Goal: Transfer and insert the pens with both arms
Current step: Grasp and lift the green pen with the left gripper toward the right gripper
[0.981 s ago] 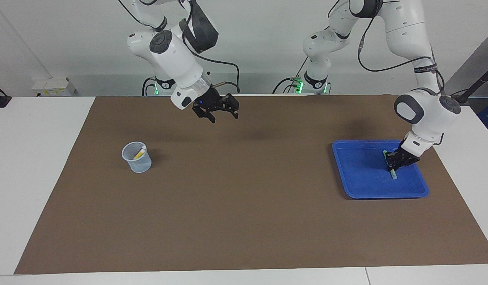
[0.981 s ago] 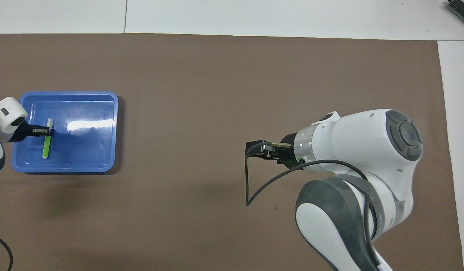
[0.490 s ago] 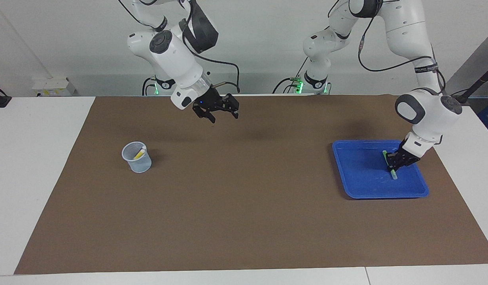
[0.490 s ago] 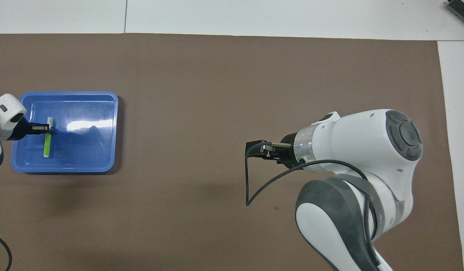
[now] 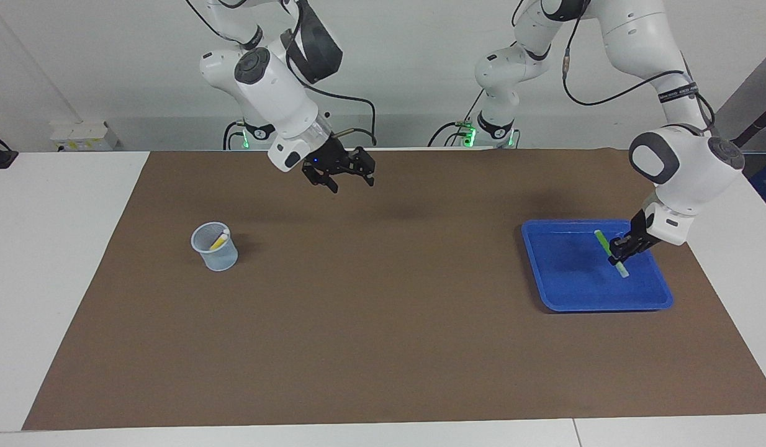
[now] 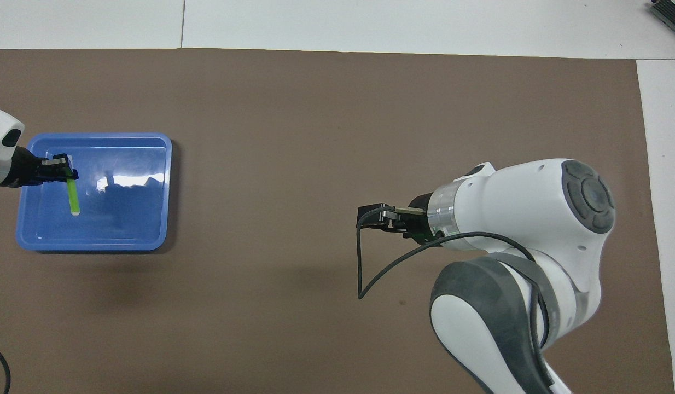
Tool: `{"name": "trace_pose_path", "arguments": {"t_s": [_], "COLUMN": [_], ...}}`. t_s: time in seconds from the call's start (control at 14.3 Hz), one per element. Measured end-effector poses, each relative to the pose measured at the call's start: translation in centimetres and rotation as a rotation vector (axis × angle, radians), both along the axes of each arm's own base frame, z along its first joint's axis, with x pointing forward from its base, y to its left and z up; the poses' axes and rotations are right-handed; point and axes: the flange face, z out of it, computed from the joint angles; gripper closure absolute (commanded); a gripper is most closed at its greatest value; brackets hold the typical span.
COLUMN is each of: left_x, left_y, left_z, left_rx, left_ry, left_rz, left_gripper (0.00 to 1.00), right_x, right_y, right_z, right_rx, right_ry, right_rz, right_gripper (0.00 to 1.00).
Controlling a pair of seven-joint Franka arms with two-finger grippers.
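At the left arm's end of a white tabletop covered by a brown mat, the left arm's small black two-finger pincer is clamped across a slim bright green pen with a whitish translucent end, holding it tilted over the shallow blue plastic tray. In the overhead view the same left pincer grips the green pen near its upper end, the whitish tip hanging over the tray floor; the pen's shadow falls on the tray a little apart from it, and the facing view shows the pen clear of the tray's bottom. The right arm, large, white and jointed with dark grey caps, waits with its black right pincer spread wide and holding nothing, up over the bare mat about midway along the tabletop's length, well in from the robots' own edge of the mat; from above, that pincer shows only partly past the arm's wrist. Toward the right arm's end of the tabletop stands a small pale grey mesh cup on the mat, with a slim yellow pen leaning inside it, whitish end uppermost. The cup and the tray stand well apart.
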Motion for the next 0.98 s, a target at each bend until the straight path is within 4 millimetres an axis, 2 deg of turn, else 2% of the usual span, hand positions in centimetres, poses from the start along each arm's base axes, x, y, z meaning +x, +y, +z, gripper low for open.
{"name": "trace_pose_path", "arguments": {"t_s": [0.49,0.84,0.98], "left_x": [-0.9,-1.9,-2.7], "left_y": [-3.4,-7.6,-8.6], "left_z": [6.0,10.5,12.4], "left_rx": [-0.026,-0.052,-0.067], "left_ry": [-0.006,-0.013,-0.016], "left_rz": [0.319,0.51,0.584], "left_gripper": [1.0,1.0,1.0], "right_x": [0.0,0.0,0.1], "right_y": [0.0,-0.1,-0.1], "right_z": [0.0,0.0,0.0], "right_rx": [0.0,0.0,0.0], "right_ry": [0.0,0.0,0.0], "right_rz": [-0.001,-0.002,-0.002], "right_gripper": [0.0,0.0,0.0]}}
